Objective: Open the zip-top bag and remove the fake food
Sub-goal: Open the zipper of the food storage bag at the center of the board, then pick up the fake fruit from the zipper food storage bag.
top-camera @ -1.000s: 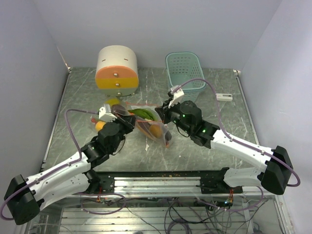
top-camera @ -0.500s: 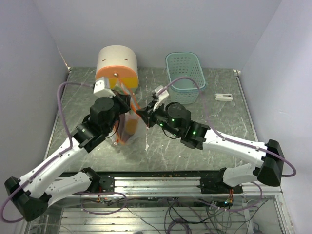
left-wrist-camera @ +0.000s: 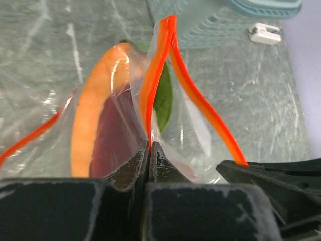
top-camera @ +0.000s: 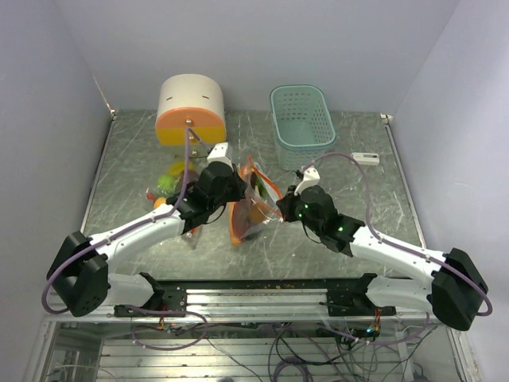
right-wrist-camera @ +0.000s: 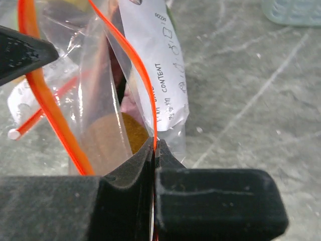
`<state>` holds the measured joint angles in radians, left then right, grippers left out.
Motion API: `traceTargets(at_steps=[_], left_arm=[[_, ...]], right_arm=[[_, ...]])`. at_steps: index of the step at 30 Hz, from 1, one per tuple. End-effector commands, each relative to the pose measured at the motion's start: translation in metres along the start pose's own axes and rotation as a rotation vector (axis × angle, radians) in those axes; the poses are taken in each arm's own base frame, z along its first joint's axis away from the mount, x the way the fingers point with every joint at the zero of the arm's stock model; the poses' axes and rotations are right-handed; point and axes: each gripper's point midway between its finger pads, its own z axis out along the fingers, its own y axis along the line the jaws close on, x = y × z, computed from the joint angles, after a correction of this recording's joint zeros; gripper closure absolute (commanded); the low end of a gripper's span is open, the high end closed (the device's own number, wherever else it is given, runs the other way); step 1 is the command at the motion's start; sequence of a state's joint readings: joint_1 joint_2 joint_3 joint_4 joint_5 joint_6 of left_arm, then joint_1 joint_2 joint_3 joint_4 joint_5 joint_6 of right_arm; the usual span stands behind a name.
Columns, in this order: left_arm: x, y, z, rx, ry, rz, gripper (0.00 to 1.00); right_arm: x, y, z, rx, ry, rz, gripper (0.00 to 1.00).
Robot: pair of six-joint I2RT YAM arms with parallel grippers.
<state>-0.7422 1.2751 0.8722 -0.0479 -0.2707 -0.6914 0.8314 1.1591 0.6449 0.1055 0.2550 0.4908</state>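
Observation:
The clear zip-top bag [top-camera: 248, 213] with its orange zip strip hangs upright over the middle of the table, held between both grippers. My left gripper [top-camera: 237, 189] [left-wrist-camera: 149, 144] is shut on one lip of the zip strip. My right gripper [top-camera: 284, 208] [right-wrist-camera: 154, 146] is shut on the other lip, beside the white label [right-wrist-camera: 153, 65]. The two lips stand apart, so the mouth gapes. Inside the bag are fake food pieces: an orange fruit [left-wrist-camera: 95, 115], a dark red-purple piece [left-wrist-camera: 114, 145] and a green leaf [left-wrist-camera: 163, 95]. A lime-green fruit [top-camera: 170, 177] and an orange one [top-camera: 161, 204] lie in another clear bag on the table to the left.
A round cream-and-orange drawer box [top-camera: 191, 111] stands at the back left. A teal basket [top-camera: 302, 118] stands at the back centre-right, with a small white item [top-camera: 366, 158] to its right. Walls close in the table on three sides.
The bag has gone from hanging further left to hanging at the centre. The left arm swung right and low; the right gripper drew back to the right, pulling the lips apart.

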Motion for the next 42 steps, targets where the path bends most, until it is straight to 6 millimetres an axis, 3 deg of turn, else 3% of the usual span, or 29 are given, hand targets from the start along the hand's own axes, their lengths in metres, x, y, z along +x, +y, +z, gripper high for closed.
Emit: traceTargets(at_steps=[1,4,9,13,17,21,24,26,34,42], left_arm=[[-0.007,-0.037,0.007,0.108,-0.062,-0.018,0.93],[0.005,-0.055,0.015,0.137,-0.040,0.001,0.93],[0.019,-0.072,0.022,0.152,-0.022,0.022,0.93],[0.034,-0.076,0.022,0.168,-0.001,0.017,0.93],[0.042,-0.078,0.017,0.164,-0.002,0.019,0.93],[0.054,-0.089,0.011,0.167,0.005,0.037,0.93],[0.062,-0.097,0.011,0.172,0.012,0.045,0.93],[0.065,-0.103,0.010,0.185,0.018,0.043,0.93],[0.054,-0.111,-0.013,0.228,-0.008,0.008,0.93],[0.034,-0.122,-0.046,0.311,-0.037,-0.031,0.93]], right_arm=[[0.013,-0.029,-0.017,0.097,0.009,0.051,1.00],[0.017,-0.044,-0.026,0.163,0.019,0.040,1.00],[0.011,-0.063,-0.048,0.262,0.022,0.038,0.59],[-0.016,-0.051,-0.064,0.196,-0.055,0.061,0.49],[-0.041,-0.028,-0.069,0.090,-0.124,0.097,0.69],[-0.053,-0.012,-0.065,0.030,-0.138,0.120,0.98],[-0.046,0.004,-0.055,-0.050,-0.117,0.134,1.00],[-0.029,0.004,-0.044,-0.057,-0.080,0.141,1.00],[0.027,-0.037,-0.024,0.090,-0.010,0.169,1.00],[0.063,-0.068,-0.011,0.183,0.074,0.191,1.00]])
